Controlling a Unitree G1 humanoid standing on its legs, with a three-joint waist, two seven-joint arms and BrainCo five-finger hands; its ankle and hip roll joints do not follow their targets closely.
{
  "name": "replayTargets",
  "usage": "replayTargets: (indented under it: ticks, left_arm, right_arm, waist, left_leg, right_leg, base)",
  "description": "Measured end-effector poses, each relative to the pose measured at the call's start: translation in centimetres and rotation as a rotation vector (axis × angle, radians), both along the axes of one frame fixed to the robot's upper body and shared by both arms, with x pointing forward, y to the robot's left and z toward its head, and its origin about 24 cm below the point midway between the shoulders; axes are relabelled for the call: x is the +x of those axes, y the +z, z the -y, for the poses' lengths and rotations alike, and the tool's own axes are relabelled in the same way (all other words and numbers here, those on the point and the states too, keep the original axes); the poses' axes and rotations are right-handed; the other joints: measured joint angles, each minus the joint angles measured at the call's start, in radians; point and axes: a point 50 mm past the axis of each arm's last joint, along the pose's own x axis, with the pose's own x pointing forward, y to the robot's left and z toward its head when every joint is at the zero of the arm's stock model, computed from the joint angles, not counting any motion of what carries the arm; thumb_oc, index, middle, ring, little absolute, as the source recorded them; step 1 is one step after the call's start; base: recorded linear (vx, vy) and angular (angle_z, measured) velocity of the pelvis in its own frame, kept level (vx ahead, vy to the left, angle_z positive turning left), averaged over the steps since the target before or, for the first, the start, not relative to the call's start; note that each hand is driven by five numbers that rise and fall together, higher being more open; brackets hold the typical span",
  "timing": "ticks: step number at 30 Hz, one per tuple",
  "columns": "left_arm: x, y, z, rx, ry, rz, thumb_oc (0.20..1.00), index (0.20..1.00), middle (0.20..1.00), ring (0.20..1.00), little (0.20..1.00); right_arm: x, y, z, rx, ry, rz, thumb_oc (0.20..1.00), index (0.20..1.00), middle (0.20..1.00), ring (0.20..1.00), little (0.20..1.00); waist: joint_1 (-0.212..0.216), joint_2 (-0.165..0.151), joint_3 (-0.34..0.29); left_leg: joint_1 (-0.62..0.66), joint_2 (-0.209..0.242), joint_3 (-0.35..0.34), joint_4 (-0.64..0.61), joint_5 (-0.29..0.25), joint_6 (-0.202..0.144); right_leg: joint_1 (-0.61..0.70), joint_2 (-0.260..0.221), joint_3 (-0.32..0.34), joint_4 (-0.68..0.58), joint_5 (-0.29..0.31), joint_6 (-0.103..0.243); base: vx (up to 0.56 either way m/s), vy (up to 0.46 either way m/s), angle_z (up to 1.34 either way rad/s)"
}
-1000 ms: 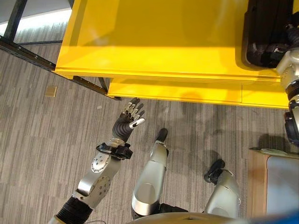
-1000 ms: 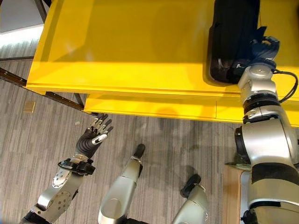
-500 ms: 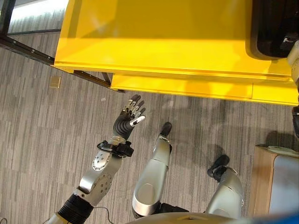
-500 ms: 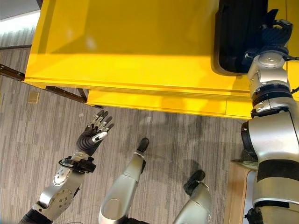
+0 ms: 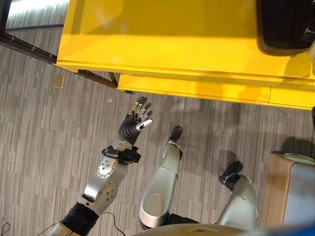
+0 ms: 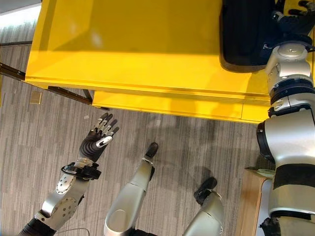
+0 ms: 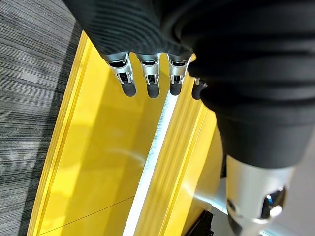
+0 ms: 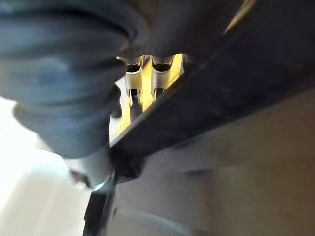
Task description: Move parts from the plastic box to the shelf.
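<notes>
Our right hand [image 6: 295, 12] has moved up to 1 o'clock, by the black box [image 6: 243, 34] on the yellow counter [image 6: 138, 49]. We cannot tell if it grips. Our left hand [image 5: 135, 118] stays open over the floor [image 5: 44, 137] at 8 o'clock. The view has shifted.

The left hand [image 5: 136, 119] is held out low in front on a stretched arm, fingers [image 7: 150, 81] straight and relaxed, holding nothing. The right hand [image 6: 294, 20] reaches far forward, wrist raised, its fingers unreadable.
</notes>
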Motion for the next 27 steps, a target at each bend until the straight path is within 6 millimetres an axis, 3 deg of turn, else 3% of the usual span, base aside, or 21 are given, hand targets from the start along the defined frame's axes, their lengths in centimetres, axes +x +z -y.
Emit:
replayTargets:
  ticks: [6,9,14,19,27]
  left_arm:
    - [0.1,0.2,0.0,0.0,0.0,0.012,1.0,1.0,1.0,1.0,1.0]
    - [0.1,0.3,-0.4,0.022,0.003,0.015,1.0,1.0,1.0,1.0,1.0]
    - [0.3,0.7,-0.5,0.025,0.004,0.036,1.0,1.0,1.0,1.0,1.0]
    - [0.4,1.0,-1.4,0.029,0.021,0.034,1.0,1.0,1.0,1.0,1.0]
    - [0.3,0.8,-2.3,0.036,0.053,0.02,1.0,1.0,1.0,1.0,1.0]
  right_arm:
    - [0.2,0.4,-0.8,-0.037,0.023,0.009,1.0,1.0,1.0,1.0,1.0]
    - [0.4,1.5,-2.1,-0.072,0.072,0.05,1.0,1.0,1.0,1.0,1.0]
    - [0.5,3.5,-5.0,-0.129,0.159,0.16,1.0,1.0,1.0,1.0,1.0]
    - [-0.4,5.7,-10.7,-0.229,0.322,0.341,1.0,1.0,1.0,1.0,1.0]
    - [-1.6,2.2,-14.3,-0.344,0.462,0.396,1.0,1.0,1.0,1.0,1.0]
  waist:
    - [-0.004,0.0,0.0]
    - [-0.011,-0.002,0.0]
    - [-0.035,-0.01,-0.001]
    - [-0.071,-0.052,-0.013]
    - [-0.103,-0.112,-0.047]
  left_leg:
    - [0.0,0.0,0.001,0.001,0.002,0.002]
    - [0.005,0.004,0.004,0.001,0.003,0.002]
    - [0.024,0.012,0.007,0.008,0.003,0.003]
    - [0.087,0.042,0.031,-0.01,0.008,0.008]
    - [0.168,0.065,0.062,-0.051,0.007,0.017]
  right_leg:
    - [0.001,0.001,0.001,-0.005,0.007,-0.001]
    - [0.004,0.005,0.003,-0.011,0.015,-0.003]
    - [0.029,0.017,0.005,-0.028,0.031,-0.003]
    - [0.097,0.053,0.018,-0.101,0.072,-0.012]
    - [0.178,0.08,0.029,-0.195,0.112,-0.015]
  base:
    - [0.0,0.0,0.0]
    - [-0.02,0.007,-0.05]
    - [-0.04,0.006,-0.07]
    - [-0.05,-0.003,-0.18]
    - [-0.05,0.006,-0.13]
